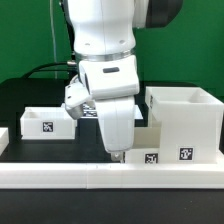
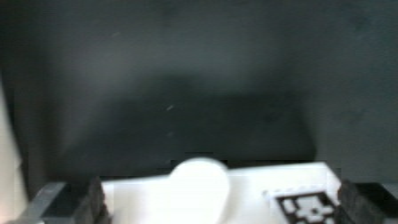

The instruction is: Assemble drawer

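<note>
A low white tray (image 1: 146,156) with a square tag lies against the front rail, just left of the tall white housing (image 1: 185,122) in the exterior view. My gripper (image 1: 117,151) points straight down at this tray's left end. In the wrist view the tray (image 2: 249,195) shows its round knob (image 2: 199,183) and its tag (image 2: 311,206). My gripper (image 2: 217,206) is open, and the dark fingers (image 2: 64,205) stand on either side of the tray's knob, just off its left end. A second tagged tray (image 1: 44,121) sits apart at the exterior view's left.
A long white rail (image 1: 100,176) runs along the table's front edge, touching the near tray and the housing. The marker board (image 1: 88,113) lies behind my arm, mostly hidden. The table is black, and a green wall stands at the back.
</note>
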`<move>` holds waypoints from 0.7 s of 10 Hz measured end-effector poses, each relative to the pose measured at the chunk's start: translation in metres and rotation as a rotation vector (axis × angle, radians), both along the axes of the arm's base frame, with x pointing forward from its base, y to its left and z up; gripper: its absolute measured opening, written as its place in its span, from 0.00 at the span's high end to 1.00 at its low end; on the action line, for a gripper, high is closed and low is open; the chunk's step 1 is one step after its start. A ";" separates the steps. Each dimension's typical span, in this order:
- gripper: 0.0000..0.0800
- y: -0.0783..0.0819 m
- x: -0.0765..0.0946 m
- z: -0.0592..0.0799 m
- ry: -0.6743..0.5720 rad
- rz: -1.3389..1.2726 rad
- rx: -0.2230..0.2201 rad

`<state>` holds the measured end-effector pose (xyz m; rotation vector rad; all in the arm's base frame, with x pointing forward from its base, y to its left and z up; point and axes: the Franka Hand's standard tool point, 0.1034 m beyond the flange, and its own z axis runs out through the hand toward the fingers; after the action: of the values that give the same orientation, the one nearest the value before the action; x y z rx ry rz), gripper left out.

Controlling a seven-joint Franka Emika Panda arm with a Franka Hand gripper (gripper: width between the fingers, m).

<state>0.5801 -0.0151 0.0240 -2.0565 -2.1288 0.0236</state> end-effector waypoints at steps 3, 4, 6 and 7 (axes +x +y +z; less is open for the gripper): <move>0.19 0.007 -0.011 -0.010 0.001 -0.066 -0.009; 0.19 0.012 -0.013 -0.010 0.008 -0.090 -0.020; 0.19 0.013 -0.013 -0.009 0.015 -0.100 -0.064; 0.19 0.013 -0.011 -0.007 0.013 -0.090 -0.074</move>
<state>0.5694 -0.0021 0.0168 -2.1854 -2.0557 0.1048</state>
